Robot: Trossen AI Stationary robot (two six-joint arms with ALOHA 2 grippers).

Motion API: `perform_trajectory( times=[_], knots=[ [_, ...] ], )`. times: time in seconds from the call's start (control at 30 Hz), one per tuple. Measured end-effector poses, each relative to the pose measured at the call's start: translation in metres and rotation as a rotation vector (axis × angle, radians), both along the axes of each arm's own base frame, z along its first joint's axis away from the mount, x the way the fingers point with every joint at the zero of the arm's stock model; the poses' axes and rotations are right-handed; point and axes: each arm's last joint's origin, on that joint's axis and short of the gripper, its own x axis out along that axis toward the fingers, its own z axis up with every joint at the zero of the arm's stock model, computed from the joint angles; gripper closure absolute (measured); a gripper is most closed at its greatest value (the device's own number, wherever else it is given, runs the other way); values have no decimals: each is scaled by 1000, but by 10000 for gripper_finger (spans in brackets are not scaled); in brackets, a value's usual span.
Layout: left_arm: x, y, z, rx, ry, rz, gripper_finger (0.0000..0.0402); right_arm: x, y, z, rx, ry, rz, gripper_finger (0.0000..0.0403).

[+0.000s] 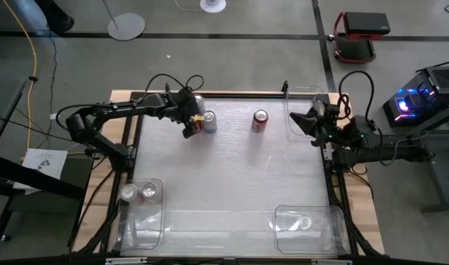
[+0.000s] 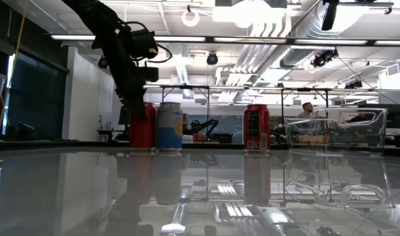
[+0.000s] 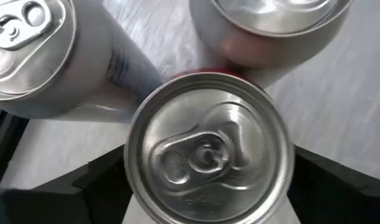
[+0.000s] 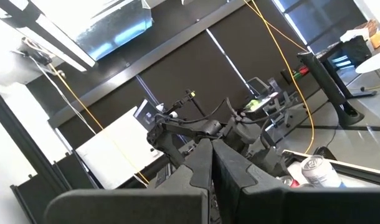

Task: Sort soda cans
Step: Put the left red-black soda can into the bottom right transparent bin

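High view: two silver-topped cans (image 1: 138,193) sit in clear bin (image 1: 157,221) at near left desk corner; bin (image 1: 335,228) near right corner is empty. Four cans left along far edge, so sorting roughly a third done. Left gripper (image 1: 190,124) over red can (image 1: 196,125) beside silver can (image 1: 209,122); lone red can (image 1: 260,121) to right.

Low view: left jaws descend around red can (image 2: 142,126).

Left wrist view: can top (image 3: 209,152) centred between wide jaws, not yet clamped.

Right wrist view: right gripper (image 4: 212,163) pinched together, empty, waiting at far right edge.
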Motion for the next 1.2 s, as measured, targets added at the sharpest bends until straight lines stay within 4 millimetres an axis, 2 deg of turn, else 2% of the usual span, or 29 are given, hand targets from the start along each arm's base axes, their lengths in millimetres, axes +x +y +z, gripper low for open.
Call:
perform_trajectory(
  times=[0.17, 0.33, 0.53, 0.67, 0.77, 0.9, 1.03, 1.2],
  knots=[
    [0, -1, 1, -21, -15, -2, 115, 0, 0, 0, 1, -1, 2, 402],
    [-4, -10, 6, -62, -7, -11, 118, 0, 0, 0, 2, -1, 3, 402],
    [-15, -39, 37, -89, 61, -87, 118, 0, 0, 0, 25, -9, 10, 402],
    [-11, -70, 63, -146, -25, -131, 118, 0, 1, 0, 22, -9, 20, 402],
    [3, -97, 79, -172, -124, -157, 118, 0, 2, 0, 12, -10, 53, 402],
    [35, -136, 88, -215, -263, -192, 118, -5, 4, 3, 47, -46, 138, 402],
    [75, -170, 84, -230, -304, -189, 118, -10, 6, 5, 73, -71, 243, 402],
    [128, -200, 67, -233, -250, -222, 118, -16, 8, 2, 104, -43, 314, 402]
  ],
)
